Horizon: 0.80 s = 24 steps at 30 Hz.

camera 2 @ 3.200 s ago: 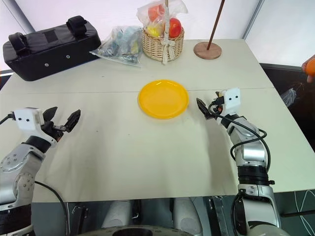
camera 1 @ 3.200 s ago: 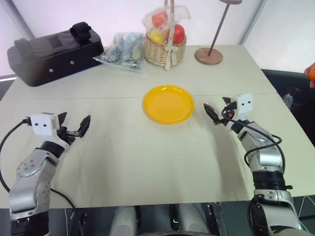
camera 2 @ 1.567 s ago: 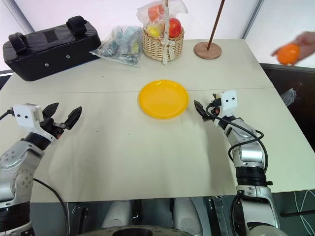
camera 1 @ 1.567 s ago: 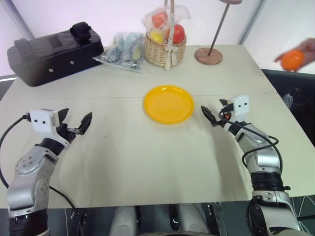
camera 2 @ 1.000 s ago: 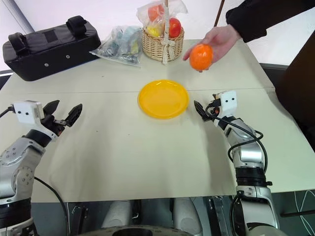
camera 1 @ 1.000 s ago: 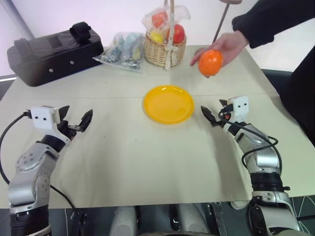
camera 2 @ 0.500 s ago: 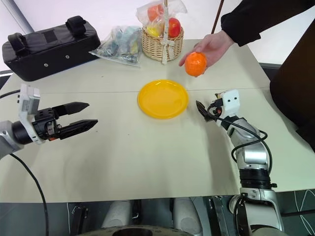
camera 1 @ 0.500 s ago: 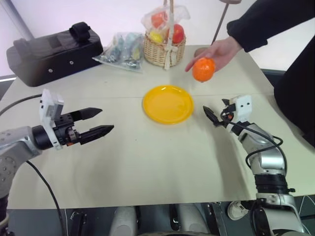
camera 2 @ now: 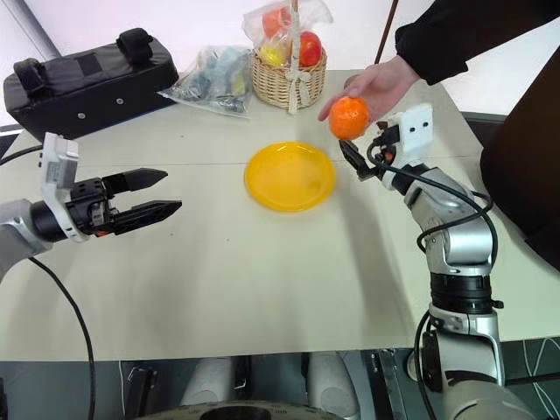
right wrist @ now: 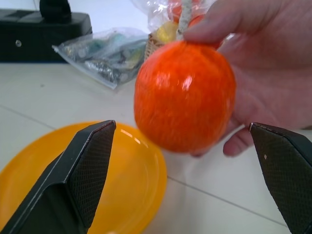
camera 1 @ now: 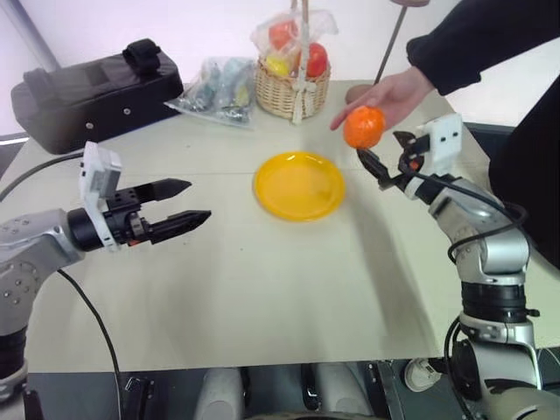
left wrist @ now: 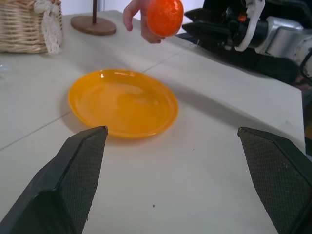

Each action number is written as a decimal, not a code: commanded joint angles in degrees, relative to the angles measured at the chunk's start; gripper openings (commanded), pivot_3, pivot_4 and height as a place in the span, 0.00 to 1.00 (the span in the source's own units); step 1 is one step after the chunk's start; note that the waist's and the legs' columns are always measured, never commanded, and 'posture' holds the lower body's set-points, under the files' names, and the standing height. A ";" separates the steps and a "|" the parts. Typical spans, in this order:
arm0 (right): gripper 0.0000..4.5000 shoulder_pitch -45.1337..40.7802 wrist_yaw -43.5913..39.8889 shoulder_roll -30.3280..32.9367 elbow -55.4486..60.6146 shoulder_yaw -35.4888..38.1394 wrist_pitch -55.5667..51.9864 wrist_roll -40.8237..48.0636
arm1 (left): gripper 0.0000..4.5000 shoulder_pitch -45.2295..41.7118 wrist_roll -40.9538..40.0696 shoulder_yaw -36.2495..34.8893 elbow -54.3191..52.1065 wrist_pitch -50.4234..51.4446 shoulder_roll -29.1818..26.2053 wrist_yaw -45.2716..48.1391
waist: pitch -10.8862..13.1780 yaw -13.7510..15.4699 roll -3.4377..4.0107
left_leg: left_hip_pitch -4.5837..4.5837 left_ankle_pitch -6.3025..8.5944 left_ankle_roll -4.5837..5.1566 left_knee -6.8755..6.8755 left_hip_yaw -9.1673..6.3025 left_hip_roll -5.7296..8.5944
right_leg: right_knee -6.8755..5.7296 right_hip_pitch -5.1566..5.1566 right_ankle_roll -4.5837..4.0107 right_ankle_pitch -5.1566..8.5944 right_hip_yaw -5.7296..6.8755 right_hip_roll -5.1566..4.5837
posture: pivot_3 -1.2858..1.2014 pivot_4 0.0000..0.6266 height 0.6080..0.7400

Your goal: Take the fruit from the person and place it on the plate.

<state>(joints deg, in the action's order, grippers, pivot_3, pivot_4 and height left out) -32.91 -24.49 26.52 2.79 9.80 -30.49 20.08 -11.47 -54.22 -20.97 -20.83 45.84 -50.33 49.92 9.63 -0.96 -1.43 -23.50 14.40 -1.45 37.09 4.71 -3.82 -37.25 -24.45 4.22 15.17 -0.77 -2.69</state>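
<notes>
Fruit [camera 2: 349, 117] just ahead of open right hand [camera 2: 360, 163] fingers

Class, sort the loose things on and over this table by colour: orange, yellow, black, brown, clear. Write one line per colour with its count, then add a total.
Orange: 1, the fruit in the person's hand
Yellow: 1, the plate
Black: 1, the case
Brown: 2, the wicker basket and the wooden stand base
Clear: 1, the plastic bag
Total: 6

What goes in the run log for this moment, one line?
fruit: in person's hand | right gripper: open beside fruit | left gripper: open, empty | plate: empty
</notes>
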 commanded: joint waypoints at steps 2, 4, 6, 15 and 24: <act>0.99 -3.43 0.51 -1.04 -3.15 1.08 1.37 0.43 | 1.00 1.65 -0.84 -1.76 -3.29 -0.39 0.71 -1.08 | 0.00 0.06 0.00 | -0.01 0.00 0.00 0.00 0.00 0.00 | 0.00 0.00 0.00 0.00 0.01 0.00 | 0.52 0.24 1.00; 0.99 -4.84 0.44 -1.62 -5.11 0.82 1.86 0.34 | 1.00 2.67 -1.05 -2.42 -4.07 -0.48 1.08 -1.64 | 0.00 0.00 0.00 | -0.01 0.00 0.00 0.00 0.00 0.00 | 0.00 0.00 -0.01 0.01 0.00 0.00 | 0.52 0.24 1.00; 0.99 -6.23 0.44 -2.34 -7.20 0.58 2.40 0.23 | 1.00 3.59 -1.16 -2.93 -4.74 -0.65 1.36 -2.23 | 0.00 -0.05 0.00 | -0.01 0.00 0.00 0.00 -0.01 0.00 | -0.01 0.00 0.00 0.00 0.00 0.00 | 0.52 0.24 1.00; 0.71 -8.33 0.20 -3.60 -11.48 0.11 5.56 -0.96 | 1.00 6.45 -1.26 -4.61 -6.62 -1.22 2.08 -3.64 | 0.00 -0.04 0.00 | -0.01 0.00 0.00 -0.01 0.00 0.00 | -0.01 -0.01 0.01 0.00 0.00 -0.01 | 0.52 0.24 1.00; 0.67 -8.85 -2.00 -5.68 -10.54 -3.51 3.03 -0.28 | 1.00 8.37 1.06 -4.91 -5.82 -1.97 1.42 -3.60 | 0.00 -0.27 0.00 | 0.00 0.00 0.00 -0.02 -0.01 -0.01 | -0.01 -0.01 0.00 0.00 0.00 0.00 | 0.52 0.24 1.00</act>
<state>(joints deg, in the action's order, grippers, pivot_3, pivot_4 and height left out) -39.79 -25.34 21.68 -9.69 7.73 -27.03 19.18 -3.44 -54.00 -24.08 -26.00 45.34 -48.26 46.04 9.63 -1.22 -1.43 -23.50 14.40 -1.45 37.07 4.70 -3.84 -37.26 -24.46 4.22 15.17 -0.77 -2.68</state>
